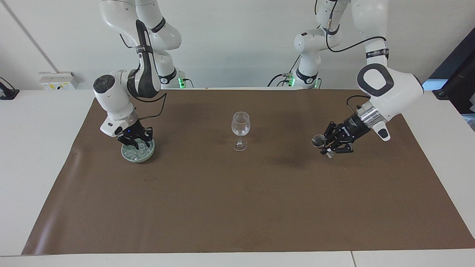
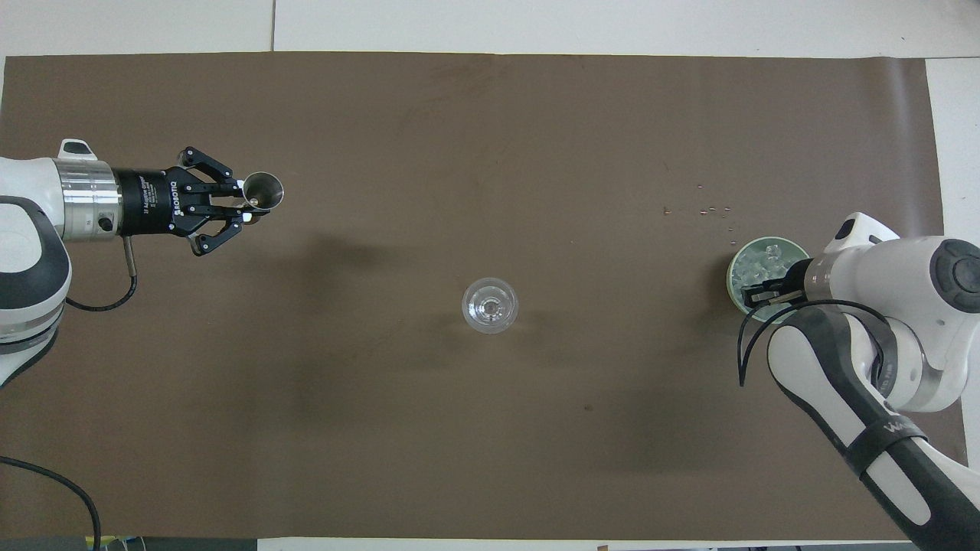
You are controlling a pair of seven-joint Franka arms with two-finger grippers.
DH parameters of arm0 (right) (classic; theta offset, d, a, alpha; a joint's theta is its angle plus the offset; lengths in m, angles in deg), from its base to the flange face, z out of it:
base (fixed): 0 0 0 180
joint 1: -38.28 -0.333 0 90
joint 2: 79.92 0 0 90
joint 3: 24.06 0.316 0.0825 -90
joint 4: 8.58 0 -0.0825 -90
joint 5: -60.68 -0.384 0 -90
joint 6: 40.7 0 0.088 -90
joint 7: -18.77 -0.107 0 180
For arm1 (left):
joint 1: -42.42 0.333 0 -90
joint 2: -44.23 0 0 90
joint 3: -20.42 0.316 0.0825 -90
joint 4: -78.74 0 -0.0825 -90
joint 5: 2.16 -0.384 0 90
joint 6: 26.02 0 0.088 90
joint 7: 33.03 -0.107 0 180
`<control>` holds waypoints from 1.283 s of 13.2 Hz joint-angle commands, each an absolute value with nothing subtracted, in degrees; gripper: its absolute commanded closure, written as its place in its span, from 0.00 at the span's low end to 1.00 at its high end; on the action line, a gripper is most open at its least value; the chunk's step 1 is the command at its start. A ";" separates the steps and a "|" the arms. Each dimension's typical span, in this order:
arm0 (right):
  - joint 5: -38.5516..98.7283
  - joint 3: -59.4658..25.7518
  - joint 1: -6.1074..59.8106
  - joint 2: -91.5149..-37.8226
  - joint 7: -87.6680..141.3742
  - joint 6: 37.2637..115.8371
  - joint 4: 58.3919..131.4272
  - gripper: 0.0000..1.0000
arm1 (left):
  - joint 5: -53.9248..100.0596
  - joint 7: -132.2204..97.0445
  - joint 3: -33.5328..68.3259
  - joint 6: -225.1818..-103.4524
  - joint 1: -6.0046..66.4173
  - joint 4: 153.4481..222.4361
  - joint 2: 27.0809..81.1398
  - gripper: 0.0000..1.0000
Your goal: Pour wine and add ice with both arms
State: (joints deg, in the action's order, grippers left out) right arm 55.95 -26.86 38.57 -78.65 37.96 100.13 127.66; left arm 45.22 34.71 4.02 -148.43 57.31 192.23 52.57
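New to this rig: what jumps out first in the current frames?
The clear wine glass standing alone mid-mat. Toward the left arm's end, the left pincer is shut on a steel jigger, tilted well above the mat. At the right arm's end, the right pincer dips into the green dish of ice.

a white table (image 1: 44,155) covered almost fully by a brown mat (image 1: 237,207). on the mat, a clear stemmed wine glass (image 1: 240,130) stands upright near the middle. a round pale green dish (image 1: 138,152) of ice cubes (image 2: 766,264) sits toward the right arm's end.
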 commanded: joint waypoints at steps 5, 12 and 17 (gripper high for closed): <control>54.79 -26.69 38.72 -79.39 37.93 101.60 129.32 0.61 | 46.62 28.69 3.29 -143.11 60.61 188.96 58.46 1.00; 54.79 -26.70 38.72 -79.83 37.40 103.09 130.55 1.00 | 58.99 21.92 3.29 -143.53 70.45 194.13 61.72 1.00; 54.79 -26.69 38.72 -79.40 36.53 102.22 128.63 1.00 | 69.44 19.44 3.29 -144.23 74.41 202.21 59.61 1.00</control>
